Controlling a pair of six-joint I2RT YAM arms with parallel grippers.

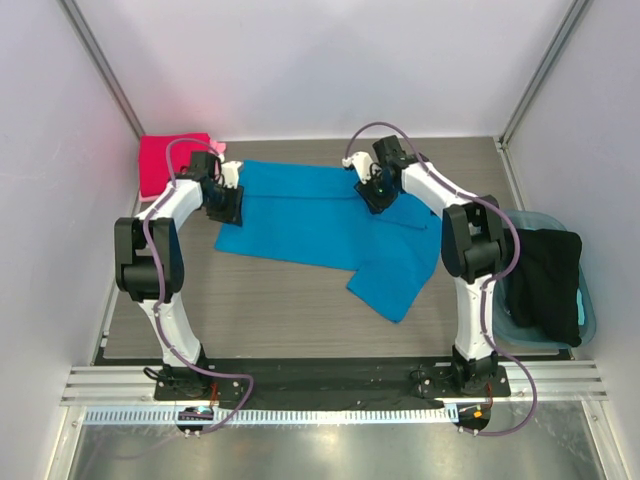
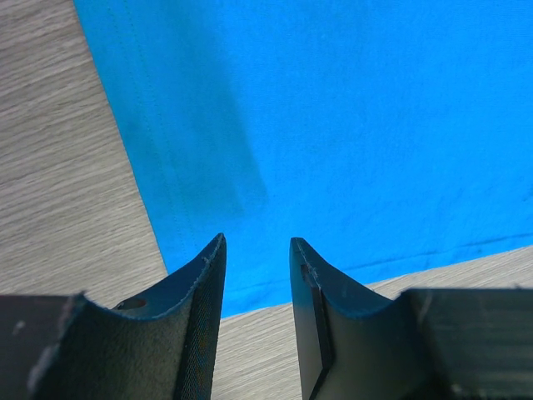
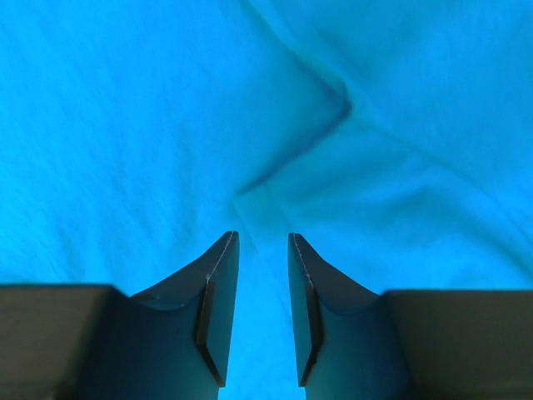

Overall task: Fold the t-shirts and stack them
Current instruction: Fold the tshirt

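Looking at this one, the whole next move hangs on how the blue shirt [image 1: 300, 215] lies between the two claws. It's spread flat on the tabletop [image 1: 280, 310] with its long axis running crossways, from one claw over to the other. One sleeve flops back toward the arm bases on the right claw's side.

The left claw [image 2: 256, 243] has its jaws partway apart with nothing between them. It sits right at the shirt's end edge. Cloth runs off ahead of it and to its right, with bare tabletop to its left and just behind the tips.

The right claw [image 3: 263, 237] looks much the same, partway apart and empty. This one is over the other end with blue cloth on every side. A crease [image 3: 308, 133] runs just ahead of its tips. I can't tell if either claw actually touches the fabric.

My read: each arm is nearer its own end, so it's a two-claw fold across the short way. The left one is already on an edge. The right one is in mid-cloth and probably has to find an edge first, or else pinch that crease.

The red shirt [image 1: 172, 160] sits beyond the left claw, well apart from the right one.
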